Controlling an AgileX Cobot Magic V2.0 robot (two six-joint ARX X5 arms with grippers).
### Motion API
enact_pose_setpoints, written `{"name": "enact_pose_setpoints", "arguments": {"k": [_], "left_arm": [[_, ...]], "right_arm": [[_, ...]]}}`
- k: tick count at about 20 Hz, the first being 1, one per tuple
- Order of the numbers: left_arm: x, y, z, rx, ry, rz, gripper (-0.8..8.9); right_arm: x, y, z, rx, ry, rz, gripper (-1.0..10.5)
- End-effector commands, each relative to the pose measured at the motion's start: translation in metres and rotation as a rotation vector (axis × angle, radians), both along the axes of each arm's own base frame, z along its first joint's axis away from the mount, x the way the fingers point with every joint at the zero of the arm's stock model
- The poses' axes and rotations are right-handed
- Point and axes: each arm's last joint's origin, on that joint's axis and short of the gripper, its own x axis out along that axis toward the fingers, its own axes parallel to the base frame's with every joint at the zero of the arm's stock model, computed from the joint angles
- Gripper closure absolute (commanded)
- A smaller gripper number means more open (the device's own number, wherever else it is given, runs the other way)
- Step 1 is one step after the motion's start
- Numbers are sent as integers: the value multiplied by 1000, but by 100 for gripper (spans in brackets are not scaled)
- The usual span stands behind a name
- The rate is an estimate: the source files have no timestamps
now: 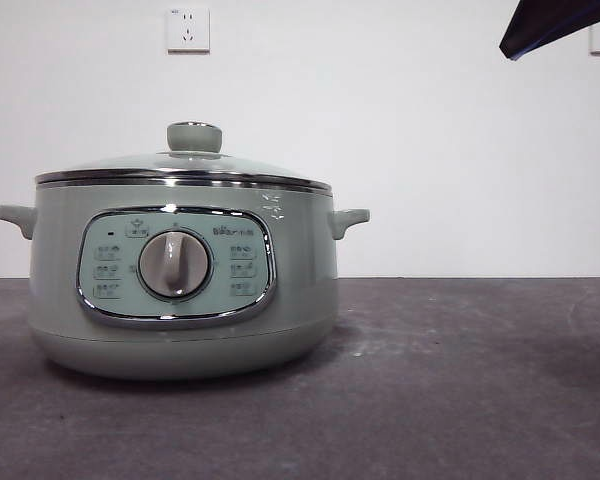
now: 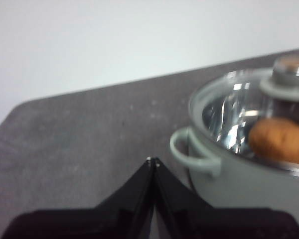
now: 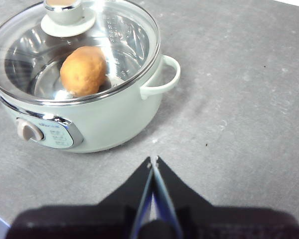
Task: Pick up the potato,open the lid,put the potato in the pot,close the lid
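Potato sealed in the pot, both hands standing clear

Potato [image 3: 82, 70] is lying on the steel floor inside the pot [image 1: 180, 290], showing through the glass of the lid [image 1: 183, 168], which is sitting level on the pot's rim with its green knob upright at the centre. Judging from that, every step of the task is looking finished, and no grasp is waiting to be made.

Both hands are hanging above the bench [image 1: 460, 380], each to its own side of the pot and touching nothing. The left hand [image 2: 153, 161] is keeping its jaws pressed together, tips meeting, with one side handle of the pot lying just beyond them. The right hand [image 3: 153, 160] is likewise closed and empty, the pot's other side handle and its control panel lying ahead of it. The potato's long axis is running roughly across the pot floor, slightly off centre. The left hand is nearer the knob; the right is looking farther removed.

Counting: one potato, one lid, one pot, two hands. The pot is standing toward one side of the bench, away from its edges.
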Motion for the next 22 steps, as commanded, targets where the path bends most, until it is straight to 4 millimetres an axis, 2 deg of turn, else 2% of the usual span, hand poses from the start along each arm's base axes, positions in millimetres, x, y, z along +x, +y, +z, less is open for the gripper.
{"name": "enact_pose_setpoints", "arguments": {"k": [1, 5, 9, 22], "left_arm": [[0, 1, -23, 9, 1, 11, 817], [1, 1, -54, 6, 26, 14, 817], [3, 1, -72, -24, 51, 19, 817], [3, 1, -71, -64, 48, 28, 817]], "right_arm": [[0, 0, 0, 11, 2, -4, 946], [0, 0, 0, 11, 1, -4, 946], [0, 0, 0, 11, 1, -4, 946], [0, 0, 0, 11, 1, -4, 946]]}}
